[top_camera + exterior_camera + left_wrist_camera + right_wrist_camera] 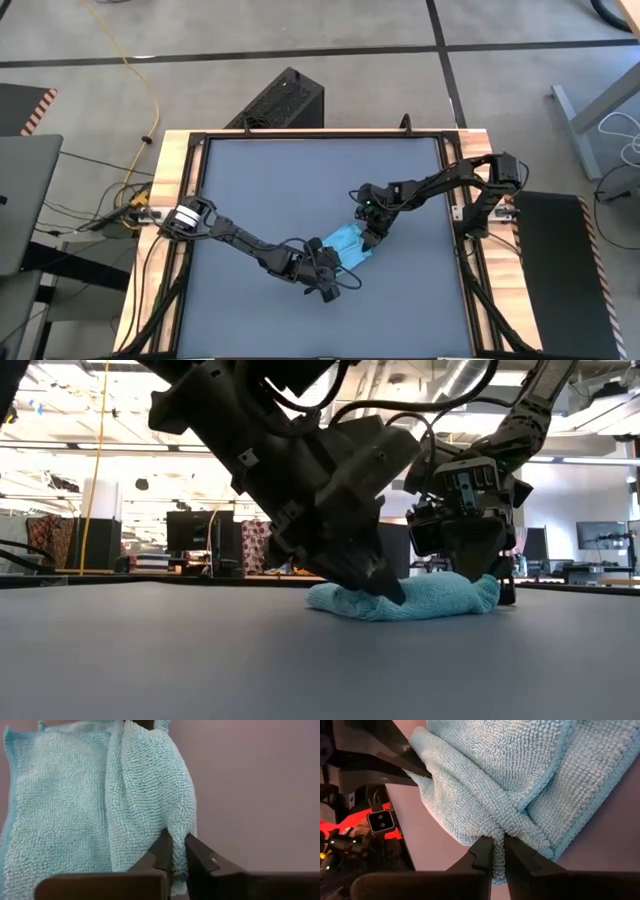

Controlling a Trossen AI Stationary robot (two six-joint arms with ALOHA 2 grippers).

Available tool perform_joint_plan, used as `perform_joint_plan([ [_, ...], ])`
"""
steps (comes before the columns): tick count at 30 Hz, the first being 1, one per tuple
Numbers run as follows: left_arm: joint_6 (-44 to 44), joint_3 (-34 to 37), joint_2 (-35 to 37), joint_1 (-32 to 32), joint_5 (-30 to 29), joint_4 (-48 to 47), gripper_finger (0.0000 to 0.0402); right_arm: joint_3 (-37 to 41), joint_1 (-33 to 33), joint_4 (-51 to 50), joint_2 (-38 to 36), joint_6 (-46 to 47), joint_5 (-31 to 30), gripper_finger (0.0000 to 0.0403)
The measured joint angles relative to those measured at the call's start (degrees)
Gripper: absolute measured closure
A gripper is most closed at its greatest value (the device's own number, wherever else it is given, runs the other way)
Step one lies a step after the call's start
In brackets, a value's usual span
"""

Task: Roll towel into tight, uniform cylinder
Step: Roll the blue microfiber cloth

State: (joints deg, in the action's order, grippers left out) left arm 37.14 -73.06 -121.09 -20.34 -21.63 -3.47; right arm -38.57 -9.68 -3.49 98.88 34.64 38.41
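While both arms meet near mid-table, the left gripper & right gripper each pinch an opposite end of the towel, which lies bunched on the dark grey tabletop directly between the two tools. Left wrist view: left gripper w/ fingers pressed nearly together on a narrow fold of light-blue terry; the rest of the cloth spreads away ahead of the tips, part flat, part gathered into a soft ridge. Right wrist view: right gripper likewise closed on a thin pleat of the towel, hemmed edge running off to one side of its fingers; beyond the cloth the other arm's dark fingers bite the far end. Low view: towel is a low, lumpy, loosely gathered mound resting on the table surface, not a neat tube; left gripper bears down on its near-side end, right gripper stands just behind at the other end. Both tools touch cloth; workshop w/ monitors shows past the table.
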Motion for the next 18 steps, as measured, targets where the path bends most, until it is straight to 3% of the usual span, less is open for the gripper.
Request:
perform_joint_plan([
  [7, -0.3, 0.11, -0.15, 1.31, 5.08, 3.74, 0.0398, 0.17, -2.33, -5.83, -8.07, -3.31, 0.51, 0.0338],
  [18, 1.65, 0.2, -0.32, 2.58, 11.45, 11.03, 0.0401, 0.13, -3.27, -18.56, -18.29, -19.58, -2.87, 0.0338],
])
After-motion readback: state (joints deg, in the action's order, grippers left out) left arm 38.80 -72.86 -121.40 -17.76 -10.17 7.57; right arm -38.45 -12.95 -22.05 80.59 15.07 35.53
